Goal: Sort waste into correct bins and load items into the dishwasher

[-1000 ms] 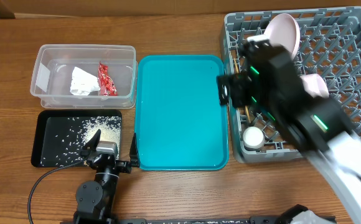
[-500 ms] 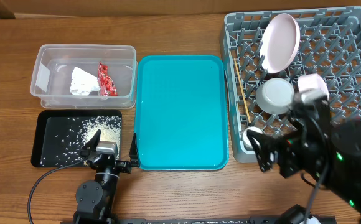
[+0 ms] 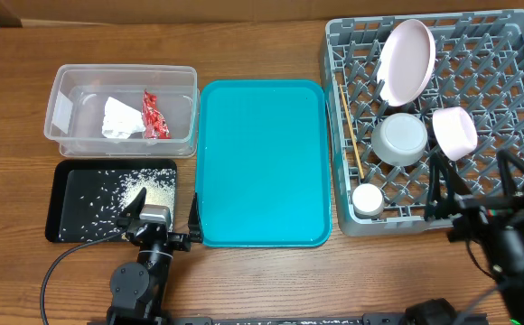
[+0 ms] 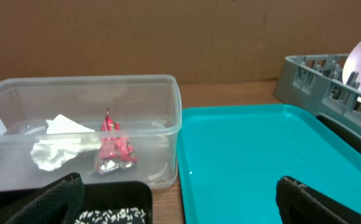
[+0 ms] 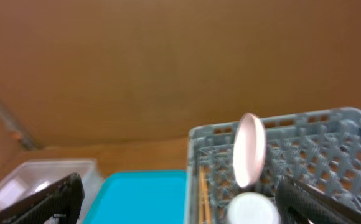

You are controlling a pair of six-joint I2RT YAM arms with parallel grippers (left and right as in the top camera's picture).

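The grey dishwasher rack point(image 3: 515, 81) holds an upright round plate point(image 3: 405, 61), a pale blue-white bowl point(image 3: 400, 138), a pink bowl point(image 3: 454, 131), a small white cup point(image 3: 367, 199) and chopsticks point(image 3: 350, 135). The clear tub point(image 3: 72, 90) holds the red wrapper point(image 3: 154, 115) and the white paper point(image 3: 120, 119). The black tray point(image 3: 72, 221) holds rice grains point(image 3: 140, 190). My left gripper point(image 3: 161, 215) is open and empty between the black tray and the teal tray. My right gripper point(image 3: 470, 182) is open and empty at the rack's front edge. The right wrist view shows the plate point(image 5: 250, 149) and rack point(image 5: 336, 137).
A large teal tray point(image 3: 262, 162) lies between the bins and the rack, with nothing on it. It also shows in the left wrist view point(image 4: 249, 155) beside the tub point(image 4: 168, 99), wrapper point(image 4: 113, 149) and paper point(image 4: 56, 146). A cardboard wall stands behind the table.
My right arm has drawn back from over the rack to the front right corner, empty. The pink bowl and blue-white bowl now show in the rack. The left arm has not moved.
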